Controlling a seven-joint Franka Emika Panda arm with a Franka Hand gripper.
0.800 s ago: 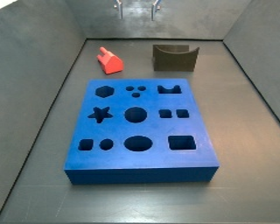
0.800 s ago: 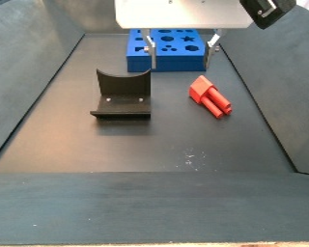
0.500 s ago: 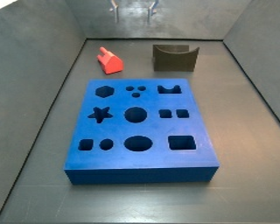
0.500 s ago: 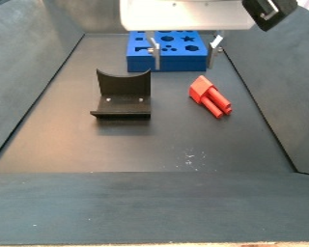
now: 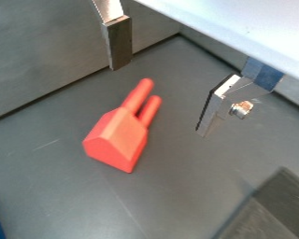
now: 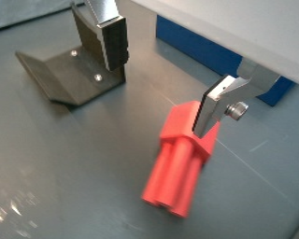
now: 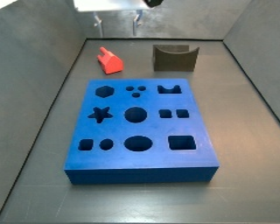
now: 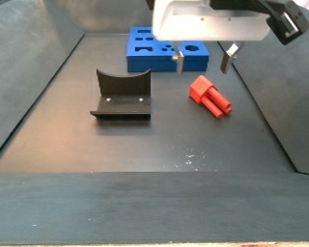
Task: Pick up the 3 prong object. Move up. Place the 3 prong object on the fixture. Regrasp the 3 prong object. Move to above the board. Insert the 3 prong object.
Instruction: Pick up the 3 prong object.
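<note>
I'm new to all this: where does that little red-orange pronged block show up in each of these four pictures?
Wrist view: the 3 prong object lies on the floor between the gripper fingers.
Wrist view: it lies partly behind one finger, with the fixture beyond.
Side view: it sits near the far wall, beside the fixture, behind the board.
Side view: it lies beside the fixture.
Shared landmark: the fixture, present in all four views.
</note>
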